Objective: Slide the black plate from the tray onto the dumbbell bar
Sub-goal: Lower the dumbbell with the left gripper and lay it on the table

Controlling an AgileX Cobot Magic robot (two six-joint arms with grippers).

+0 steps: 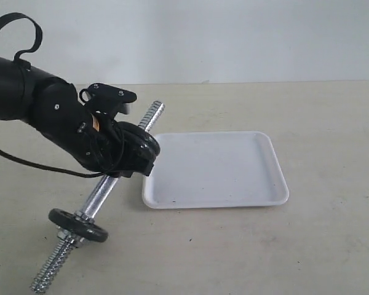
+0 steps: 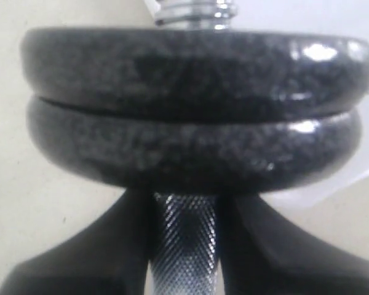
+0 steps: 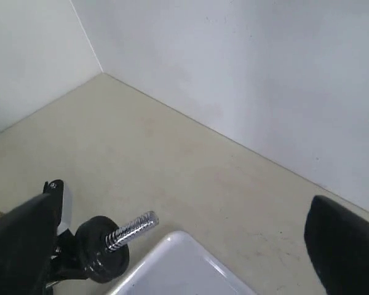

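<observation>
On the tray (image 1: 215, 169) nothing is seen. Where is the black plate logged? (K.)

On the dumbbell bar (image 2: 183, 246): the black plate (image 2: 190, 61) is judged the outer of two discs pressed face to face, against the inner disc (image 2: 190, 150). (M.)

Fingers? (K.)

The left fingers (image 2: 120, 246) are closed against both flanks of the knurled shaft, just behind the discs. The right fingers (image 3: 344, 246) are spread wide, well apart from the bar. (M.)

Governing relation? (K.)

The plate lies from the left fingers along the bar's long axis, toward the threaded end (image 1: 155, 112) beside the tray. Further seating is best pushed along that axis by the free right arm. (M.)
</observation>
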